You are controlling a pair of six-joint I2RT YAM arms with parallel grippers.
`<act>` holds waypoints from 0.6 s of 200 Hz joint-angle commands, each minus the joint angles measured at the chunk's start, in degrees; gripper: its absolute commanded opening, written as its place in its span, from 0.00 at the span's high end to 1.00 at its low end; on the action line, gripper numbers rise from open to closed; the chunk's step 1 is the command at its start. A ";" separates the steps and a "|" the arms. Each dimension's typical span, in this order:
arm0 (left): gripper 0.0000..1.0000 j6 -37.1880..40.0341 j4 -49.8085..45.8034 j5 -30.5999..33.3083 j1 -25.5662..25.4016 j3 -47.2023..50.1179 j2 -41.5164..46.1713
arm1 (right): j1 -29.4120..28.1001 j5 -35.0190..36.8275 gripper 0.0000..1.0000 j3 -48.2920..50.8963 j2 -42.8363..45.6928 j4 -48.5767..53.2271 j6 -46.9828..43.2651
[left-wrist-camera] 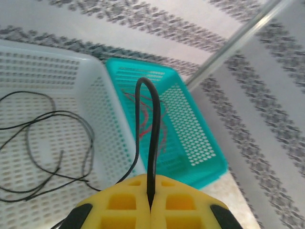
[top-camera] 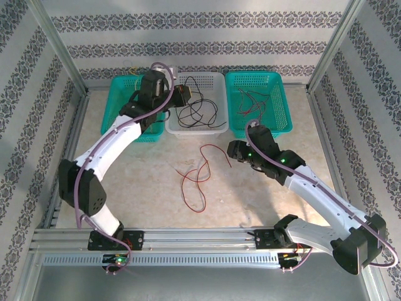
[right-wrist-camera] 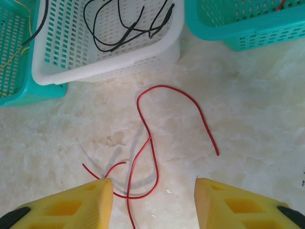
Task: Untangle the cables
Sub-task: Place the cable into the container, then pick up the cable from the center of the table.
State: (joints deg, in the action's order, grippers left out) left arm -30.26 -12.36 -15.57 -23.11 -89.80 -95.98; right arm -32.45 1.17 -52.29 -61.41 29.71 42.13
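Observation:
My left gripper [top-camera: 182,96] hangs over the white basket [top-camera: 220,80] at the back, its yellow jaws [left-wrist-camera: 151,183] shut on a black cable [left-wrist-camera: 153,124] that loops up from between them. More black cables [top-camera: 197,111] lie coiled in that basket. Two thin red cables [top-camera: 197,175] lie crossed on the table's middle. My right gripper [top-camera: 233,150] hovers just right of them, and in the right wrist view it [right-wrist-camera: 153,188] stands open above the crossed red cables [right-wrist-camera: 155,157], touching neither.
A teal basket [top-camera: 276,78] at the back right holds red cables [top-camera: 254,100]. Another teal basket [top-camera: 119,84] at the back left, partly behind my left arm, holds yellow wire [right-wrist-camera: 14,57]. Metal frame posts and patterned walls close in the table.

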 commanded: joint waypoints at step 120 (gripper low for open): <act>0.26 2.25 -2.84 4.76 0.50 13.44 14.40 | -12.12 -2.50 0.56 -8.47 -22.82 0.34 -2.35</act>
State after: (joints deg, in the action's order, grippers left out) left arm -29.82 -16.36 -12.78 -23.11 -80.47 -87.72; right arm -41.58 0.43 -56.60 -79.46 29.26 42.70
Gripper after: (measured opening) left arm 0.736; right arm 0.441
